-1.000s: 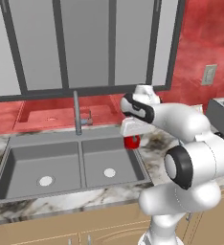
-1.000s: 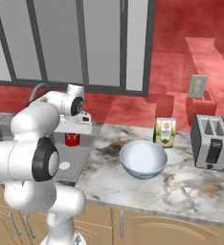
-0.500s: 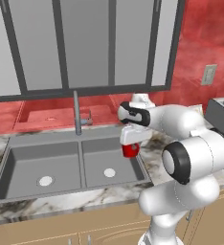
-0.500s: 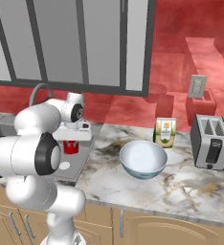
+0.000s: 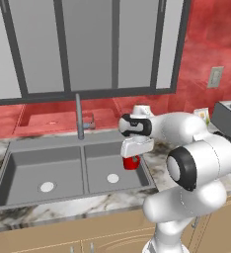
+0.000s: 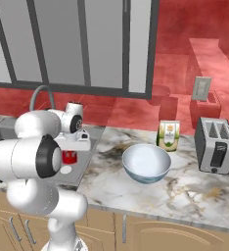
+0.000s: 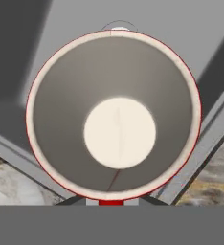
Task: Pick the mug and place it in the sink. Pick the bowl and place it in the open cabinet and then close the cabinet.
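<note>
The red mug (image 5: 131, 163) hangs just above the right basin of the grey sink (image 5: 19, 173), close to the basin's right wall, with my gripper (image 5: 133, 154) shut on its handle from above. From the right side the mug (image 6: 68, 158) shows under the hand (image 6: 71, 151), over the basin's drain (image 6: 66, 169). The hand view looks straight down into the mug's white inside (image 7: 118, 131), with grey basin floor around it. The white bowl (image 6: 147, 163) stands upright on the marble counter, right of the sink. No open cabinet is in view.
The curved faucet (image 5: 79, 116) rises behind the divider between the basins. A small carton (image 6: 169, 135) and a toaster (image 6: 214, 145) stand at the back of the counter, right of the bowl. Grey glass-fronted cabinets (image 5: 88, 44) hang above the sink.
My gripper has come down with the mug, from above the sink's right edge into the space just over the right basin. The bowl has stayed put.
</note>
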### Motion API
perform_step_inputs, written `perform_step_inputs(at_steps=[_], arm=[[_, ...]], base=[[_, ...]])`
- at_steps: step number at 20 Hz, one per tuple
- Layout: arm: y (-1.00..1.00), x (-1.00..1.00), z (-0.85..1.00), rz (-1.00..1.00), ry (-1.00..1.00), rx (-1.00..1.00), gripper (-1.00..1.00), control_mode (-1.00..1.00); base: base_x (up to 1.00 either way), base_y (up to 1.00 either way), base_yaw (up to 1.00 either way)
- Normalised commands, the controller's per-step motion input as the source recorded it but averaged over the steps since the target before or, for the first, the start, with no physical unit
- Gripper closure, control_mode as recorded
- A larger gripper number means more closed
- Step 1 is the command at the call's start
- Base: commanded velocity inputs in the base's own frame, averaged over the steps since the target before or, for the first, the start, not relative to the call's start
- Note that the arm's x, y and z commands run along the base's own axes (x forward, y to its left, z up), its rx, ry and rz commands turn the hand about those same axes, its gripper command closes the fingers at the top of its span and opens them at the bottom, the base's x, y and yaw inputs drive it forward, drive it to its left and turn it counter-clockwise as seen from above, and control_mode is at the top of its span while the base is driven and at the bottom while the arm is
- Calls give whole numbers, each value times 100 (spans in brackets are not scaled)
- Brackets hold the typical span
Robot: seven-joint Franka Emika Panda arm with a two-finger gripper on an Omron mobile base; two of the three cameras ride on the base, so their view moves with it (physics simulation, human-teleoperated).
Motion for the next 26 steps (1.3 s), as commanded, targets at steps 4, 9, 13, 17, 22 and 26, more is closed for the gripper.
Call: perform_step_inputs(at_steps=[4, 9, 13, 17, 22, 26], arm=[[23, 0, -20, 0, 0, 3, 100, -100], [20, 0, -16, 0, 0, 4, 100, -100], [2, 1, -16, 0, 0, 1, 100, -100], [0, 4, -15, 0, 0, 0, 100, -100], [5, 12, -14, 0, 0, 0, 100, -100], [21, 16, -17, 0, 0, 0, 100, -100]], base=[[0, 0, 0], [0, 0, 0], [0, 0, 0], [0, 0, 0], [0, 0, 0], [0, 0, 0]])
